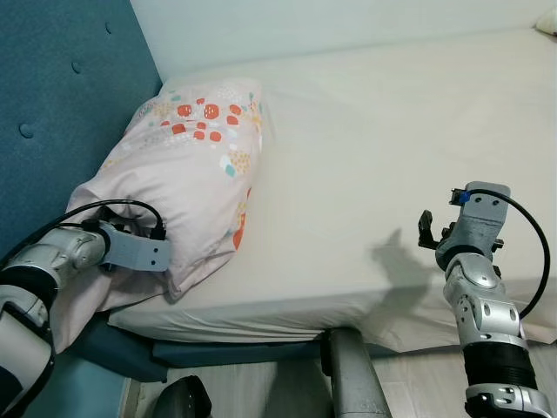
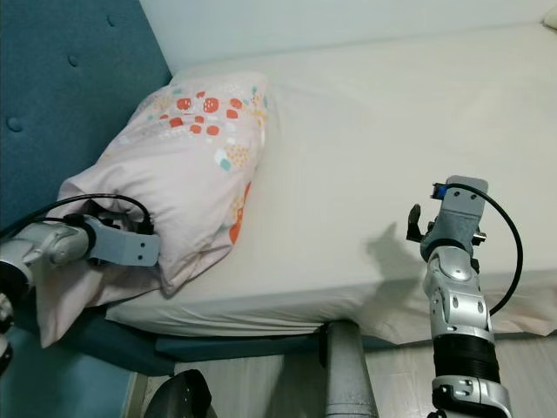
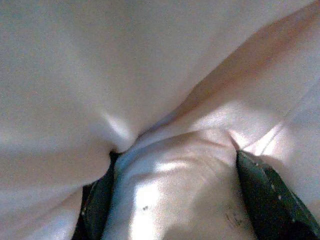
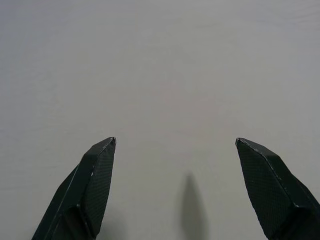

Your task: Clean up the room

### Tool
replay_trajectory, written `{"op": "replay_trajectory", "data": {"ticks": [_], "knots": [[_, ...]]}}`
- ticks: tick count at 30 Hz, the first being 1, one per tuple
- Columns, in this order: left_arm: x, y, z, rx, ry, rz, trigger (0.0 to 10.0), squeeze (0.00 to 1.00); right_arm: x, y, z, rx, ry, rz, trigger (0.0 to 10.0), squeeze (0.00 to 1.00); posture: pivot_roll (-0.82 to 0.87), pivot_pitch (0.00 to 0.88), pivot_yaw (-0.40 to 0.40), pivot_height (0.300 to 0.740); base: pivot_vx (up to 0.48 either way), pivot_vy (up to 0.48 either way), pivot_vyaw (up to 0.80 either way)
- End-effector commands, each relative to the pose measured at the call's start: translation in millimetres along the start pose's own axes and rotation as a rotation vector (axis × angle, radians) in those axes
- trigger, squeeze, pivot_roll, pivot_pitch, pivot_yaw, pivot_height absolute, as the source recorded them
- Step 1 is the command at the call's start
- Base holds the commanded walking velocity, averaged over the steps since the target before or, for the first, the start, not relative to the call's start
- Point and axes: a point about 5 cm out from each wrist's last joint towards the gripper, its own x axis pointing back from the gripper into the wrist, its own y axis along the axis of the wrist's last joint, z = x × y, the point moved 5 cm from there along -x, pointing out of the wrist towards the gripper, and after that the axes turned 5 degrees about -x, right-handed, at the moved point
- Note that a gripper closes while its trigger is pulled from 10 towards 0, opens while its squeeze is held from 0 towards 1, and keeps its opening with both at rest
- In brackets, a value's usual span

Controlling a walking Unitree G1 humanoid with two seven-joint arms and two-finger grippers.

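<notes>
From the head views: a soft pink pillow with orange and teal spots (image 1: 187,174), puffy and wrinkled, lying at the left end of a wide cream mattress with a smooth sheet (image 1: 374,157), right up against a dark teal padded headboard with buttons (image 1: 61,96). Near corner of the pillow hanging off the mattress edge, bunched up and partly hidden behind the silver left arm. Left gripper (image 1: 170,261) pushed into the pillow's lower corner, fingers buried in the cloth and hard to see from here. Over on the right, right gripper (image 2: 416,228) held up just above the sheet near the front edge of the mattress, throwing a small dark shadow on it, touching nothing. Fingers mostly hidden behind the grey wrist block. Below the bed, a strip of pale wood floor (image 1: 261,383) and a grey rounded part of the robot's body (image 1: 352,374), cut off at the frame edge. From the left wrist view: blurry pink cloth everywhere, smooth with deep folds; two black fingertips (image 3: 270,195) set wide apart with a fat fold of pillow bulging between them. From the right wrist view: two black pointed fingertips (image 4: 95,185) spread far apart, nothing between them, plain cream sheet beyond with a thin shadow.
</notes>
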Motion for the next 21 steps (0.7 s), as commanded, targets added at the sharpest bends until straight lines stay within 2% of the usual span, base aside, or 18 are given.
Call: {"op": "replay_trajectory", "data": {"ticks": [1,2,3,5,8,9,10,13,14,15,16,17,18,19,20,21], "knots": [[13.3,-22.9,-29.4,0.112,-0.119,0.029,10.0,0.0,-0.5,-1.4,3.6,0.005,0.009,0.003,10.0,0.0,-0.11,0.169,0.105,0.525,0.0,0.0,0.0],[12.7,-1.2,-39.0,0.243,-0.191,-0.108,10.0,0.0,-0.6,-1.8,4.7,0.005,0.011,0.005,10.0,0.0,-0.11,0.165,0.104,0.525,0.0,0.0,0.0],[15.1,14.7,-45.2,0.319,-0.247,-0.218,10.0,0.0,-0.7,-2.1,5.6,0.006,0.013,0.006,10.0,0.0,-0.11,0.164,0.105,0.525,0.0,0.0,0.0],[24.0,34.4,-57.3,0.366,-0.357,-0.371,10.0,0.0,-1.0,-2.1,6.4,0.006,0.016,0.006,10.0,0.0,-0.11,0.164,0.105,0.525,0.0,0.0,0.0],[27.1,37.7,-61.3,0.381,-0.396,-0.401,10.0,0.0,-1.2,-1.9,6.6,0.006,0.016,0.006,10.0,0.0,-0.11,0.162,0.105,0.525,0.0,0.0,0.0],[30.9,43.0,-63.2,0.42,-0.436,-0.447,10.0,0.0,-1.4,-1.2,6.7,0.006,0.016,0.005,10.0,0.0,-0.11,0.162,0.105,0.525,0.0,0.0,0.0],[30.9,43.0,-63.2,0.42,-0.436,-0.447,10.0,0.0,-1.4,-1.2,6.7,0.006,0.016,0.005,10.0,0.0,-0.11,0.162,0.105,0.525,0.0,0.0,0.0],[47.5,60.8,-56.4,0.537,-0.53,-0.619,10.0,0.0,-2.0,0.4,6.7,0.005,0.017,0.002,10.0,0.0,-0.11,0.16,0.105,0.525,0.0,0.0,0.0],[47.5,60.8,-56.4,0.537,-0.53,-0.619,10.0,0.0,-2.0,0.4,6.7,0.005,0.017,0.002,10.0,0.0,-0.11,0.16,0.105,0.525,0.0,0.0,0.0],[56.5,66.2,-54.4,0.565,-0.573,-0.68,10.0,0.0,-2.0,0.1,6.2,0.005,0.016,0.002,10.0,0.0,-0.11,0.16,0.106,0.525,0.0,0.0,0.0],[56.5,66.2,-54.4,0.565,-0.573,-0.68,10.0,0.0,-2.0,0.1,6.2,0.005,0.016,0.002,10.0,0.0,-0.11,0.16,0.106,0.525,0.0,0.0,0.0],[69.8,73.2,-49.3,0.608,-0.618,-0.773,10.0,0.0,-2.1,-0.2,5.8,0.005,0.016,0.003,10.0,0.0,-0.11,0.158,0.106,0.525,0.0,0.0,0.0],[69.8,73.2,-49.3,0.608,-0.618,-0.773,10.0,0.0,-2.1,-0.2,5.8,0.005,0.016,0.003,10.0,0.0,-0.11,0.158,0.106,0.525,0.0,0.0,0.0],[96.0,87.2,-28.6,0.676,-0.627,-0.993,10.0,0.0,-2.6,-0.3,5.1,0.003,0.015,0.005,10.0,0.0,-0.11,0.156,0.104,0.525,0.0,0.0,0.0],[96.0,87.2,-28.6,0.676,-0.627,-0.993,10.0,0.0,-2.6,-0.3,5.1,0.003,0.015,0.005,10.0,0.0,-0.11,0.156,0.104,0.525,0.0,0.0,0.0],[108.9,92.2,-12.1,0.721,-0.587,-1.115,10.0,0.0,-3.0,0.1,5.9,0.001,0.019,0.004,10.0,0.0,-0.11,0.153,0.103,0.525,0.0,0.0,0.0]]}}
